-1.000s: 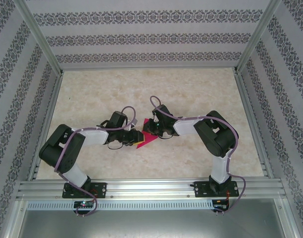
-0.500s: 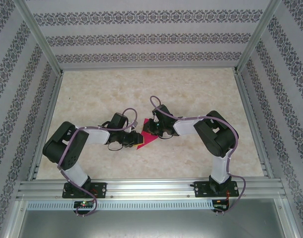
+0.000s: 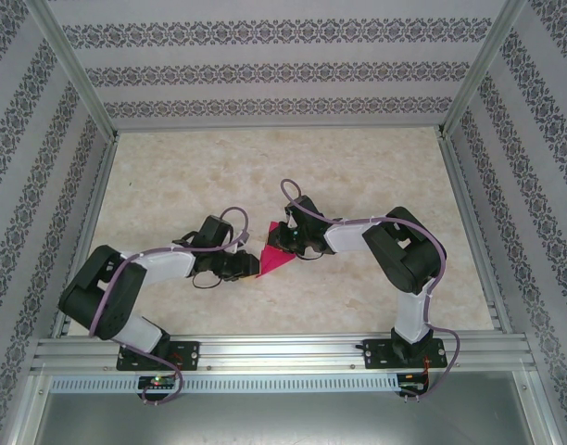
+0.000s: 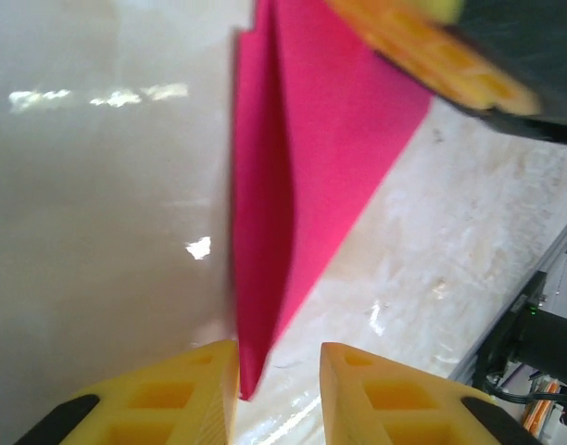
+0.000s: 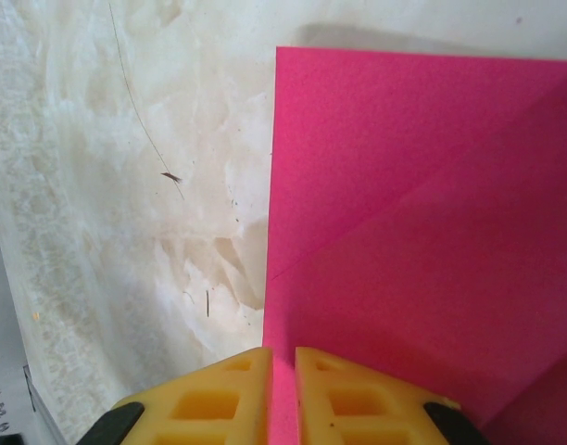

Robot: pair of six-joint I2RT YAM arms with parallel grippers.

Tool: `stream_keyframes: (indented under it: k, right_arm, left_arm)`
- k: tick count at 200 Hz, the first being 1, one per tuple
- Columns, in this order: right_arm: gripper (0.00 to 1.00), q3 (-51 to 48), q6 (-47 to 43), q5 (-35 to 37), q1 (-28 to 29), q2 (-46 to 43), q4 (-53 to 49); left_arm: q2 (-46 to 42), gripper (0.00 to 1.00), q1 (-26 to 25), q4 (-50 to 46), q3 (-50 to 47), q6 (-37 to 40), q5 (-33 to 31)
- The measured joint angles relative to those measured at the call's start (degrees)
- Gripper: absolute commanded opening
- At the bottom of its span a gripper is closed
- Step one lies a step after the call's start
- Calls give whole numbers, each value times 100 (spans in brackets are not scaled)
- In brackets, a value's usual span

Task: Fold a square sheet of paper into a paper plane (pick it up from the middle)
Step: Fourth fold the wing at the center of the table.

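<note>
The square sheet of paper (image 3: 274,261) is magenta-pink and folded to a pointed triangle, lying mid-table between the two arms. My right gripper (image 3: 283,245) is nearly shut on its far edge; in the right wrist view the yellow fingertips (image 5: 283,357) press on the paper (image 5: 422,232), slightly apart, whose diagonal crease shows. My left gripper (image 3: 247,266) sits at the paper's left side. In the left wrist view its jaws (image 4: 279,357) stand apart, open, with the paper's (image 4: 330,139) pointed tip just inside beside the left finger (image 4: 205,389). The right gripper's yellow fingers (image 4: 432,56) show at the top right.
The marbled table top (image 3: 265,176) is boxed in by an aluminium frame and patterned walls (image 3: 265,69). The front rail (image 3: 283,350) carries both arm bases. Cables loop over each wrist.
The left arm has drawn back to the left and its elbow has dropped lower-left. Its gripper has slid off the paper, which now shows more. The right arm has held still.
</note>
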Motion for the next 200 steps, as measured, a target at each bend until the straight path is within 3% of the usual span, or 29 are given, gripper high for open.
stream_keyframes:
  k: [42,133,200]
  right_arm:
    - [16,0,0,0,0,0,0]
    - [16,11,2,-2,11,11,-7]
    - [16,11,2,-2,11,11,-7]
  left_arm:
    - [-216,33,0,63,330,-120,181]
    - [1043,33,-15,669,549,-479,748]
    - [1108,33,-35,289,560,55,542]
